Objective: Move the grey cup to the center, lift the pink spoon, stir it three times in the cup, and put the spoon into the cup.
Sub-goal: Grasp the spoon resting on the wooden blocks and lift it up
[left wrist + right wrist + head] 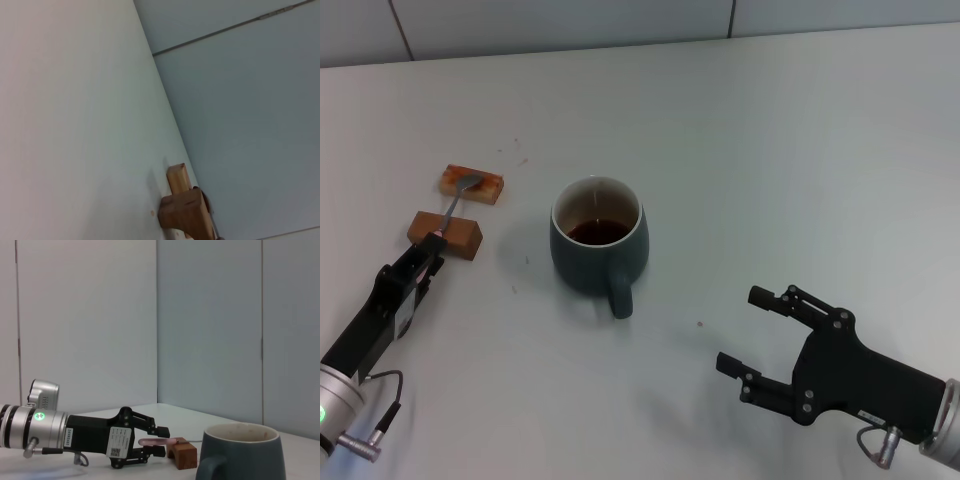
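Note:
The grey cup [598, 240] stands near the table's middle with dark liquid inside and its handle toward me; it also shows in the right wrist view [242, 452]. The pink spoon [458, 200] lies across two brown blocks, its metal bowl on the far block. Its pink handle [152, 441] sticks out past the near block. My left gripper [430, 255] is at that handle, with its fingers [161, 431] apart above and below it. My right gripper [742, 330] is open and empty, right of the cup and nearer to me.
The two brown blocks, far [472, 182] and near [445, 233], sit left of the cup; they also show in the left wrist view [184, 210]. A grey wall runs behind the table's far edge [640, 40].

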